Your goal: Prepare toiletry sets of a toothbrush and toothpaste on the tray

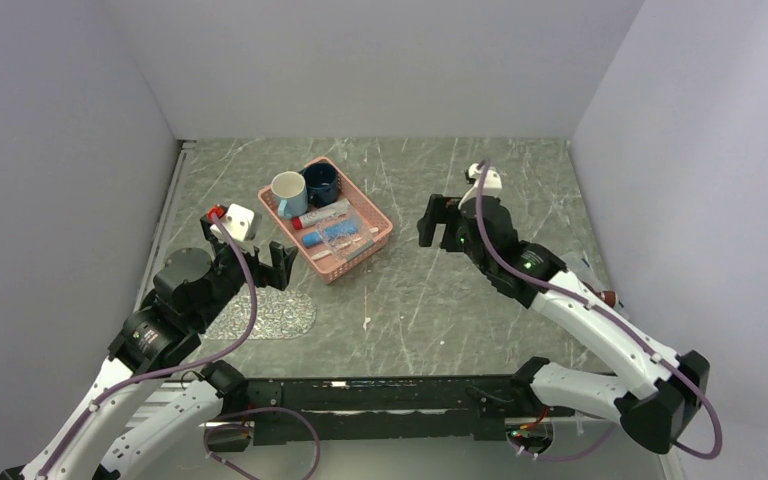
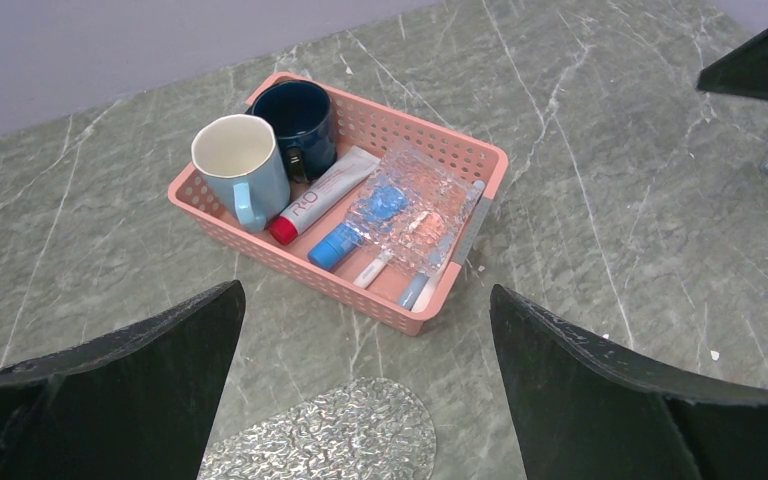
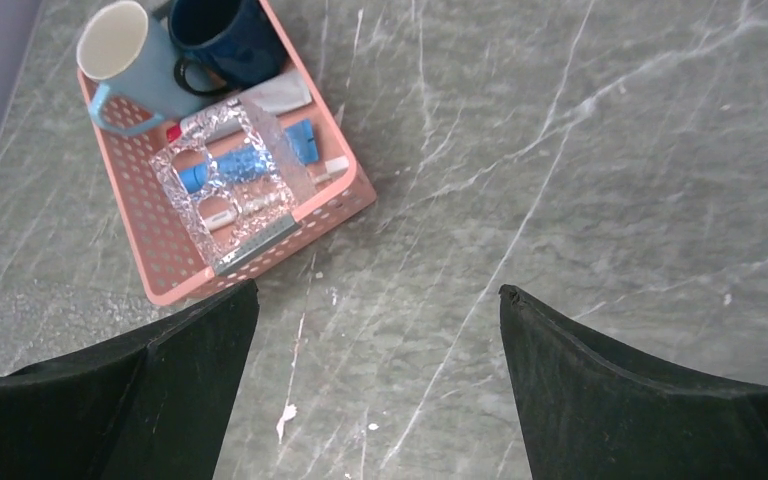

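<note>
Hovering: left gripper [image 2: 365, 290] spread wide, nothing held; right gripper [image 3: 380, 288] likewise. Thin white toothbrush [image 2: 372, 270] and white red-ended toothpaste tube [image 2: 320, 192] seen ahead of left jaws in pink mesh basket [image 2: 400, 318]. Glittery silver oval tray [image 2: 330, 435] directly below. Risk judged: clear rectangular box [image 2: 410, 205] covering brush could be snagged, slim brush dropped.

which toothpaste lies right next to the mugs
The white tube with the red cap; it lies alongside the mugs, while the blue tube sits beyond it, partly under clear plastic.
</note>
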Controlling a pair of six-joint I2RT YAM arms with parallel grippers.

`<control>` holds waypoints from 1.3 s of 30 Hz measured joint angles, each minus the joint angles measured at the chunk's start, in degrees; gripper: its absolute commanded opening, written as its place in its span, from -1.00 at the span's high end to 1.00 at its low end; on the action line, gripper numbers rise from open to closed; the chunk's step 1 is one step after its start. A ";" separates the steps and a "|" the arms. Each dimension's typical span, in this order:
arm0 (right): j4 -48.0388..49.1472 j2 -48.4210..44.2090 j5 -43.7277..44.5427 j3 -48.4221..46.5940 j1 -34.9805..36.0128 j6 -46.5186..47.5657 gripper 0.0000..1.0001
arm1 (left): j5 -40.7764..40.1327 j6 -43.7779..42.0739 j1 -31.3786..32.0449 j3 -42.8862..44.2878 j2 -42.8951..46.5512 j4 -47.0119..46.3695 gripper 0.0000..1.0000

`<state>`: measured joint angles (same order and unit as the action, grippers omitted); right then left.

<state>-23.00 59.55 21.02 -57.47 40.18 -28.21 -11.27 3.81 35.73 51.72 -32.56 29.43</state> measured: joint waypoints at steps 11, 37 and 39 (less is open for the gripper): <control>0.66 9.51 -2.47 0.00 1.70 -11.98 -0.72 | 0.02 0.02 0.00 0.00 0.00 0.00 -0.98; 17.14 28.30 -5.79 1.90 12.81 -37.03 -0.36 | -0.04 0.02 0.00 0.00 0.00 0.02 -0.98; 17.46 30.62 -6.40 0.63 13.27 -38.05 -0.36 | -0.04 0.02 0.00 0.00 0.00 0.02 -0.98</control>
<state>-5.54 90.17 14.61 -56.84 53.45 -66.26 -11.31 3.84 35.73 51.72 -32.56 29.45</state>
